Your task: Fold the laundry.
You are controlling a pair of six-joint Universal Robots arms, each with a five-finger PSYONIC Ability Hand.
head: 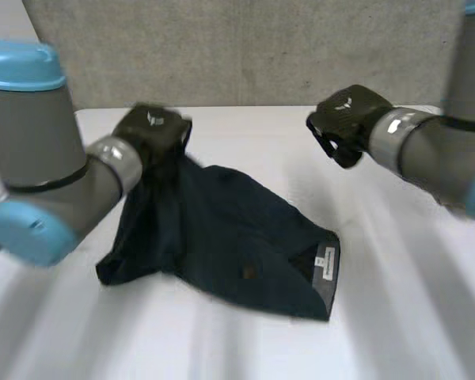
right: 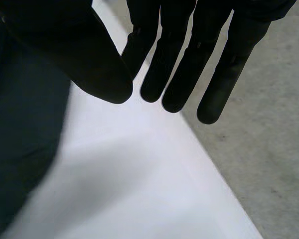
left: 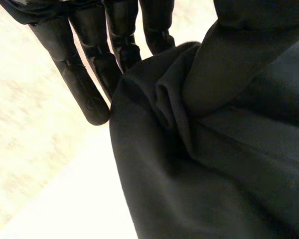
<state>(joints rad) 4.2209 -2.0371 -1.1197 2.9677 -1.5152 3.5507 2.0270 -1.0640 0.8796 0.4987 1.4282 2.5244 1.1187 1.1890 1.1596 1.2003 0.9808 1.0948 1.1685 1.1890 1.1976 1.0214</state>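
A dark navy garment (head: 229, 237) lies crumpled on the white table (head: 396, 301), with a white label (head: 326, 261) showing at its near right corner. My left hand (head: 152, 131) holds the garment's far left corner raised off the table. At that hand, the cloth (left: 199, 149) is pinched between the thumb (left: 249, 30) and the straight fingers (left: 79, 84). My right hand (head: 344, 125) hovers over the far right of the table, apart from the garment. Its thumb (right: 89, 64) is drawn in beside the fingers (right: 179, 74), with nothing between them. Dark cloth (right: 20, 144) lies beside it.
A grey wall (head: 245, 47) runs behind the table's far edge. The table's edge (right: 209, 164) passes under my right hand's fingertips, with a grey surface (right: 269, 139) beyond it. Bare table lies to the right of the garment and in front of it.
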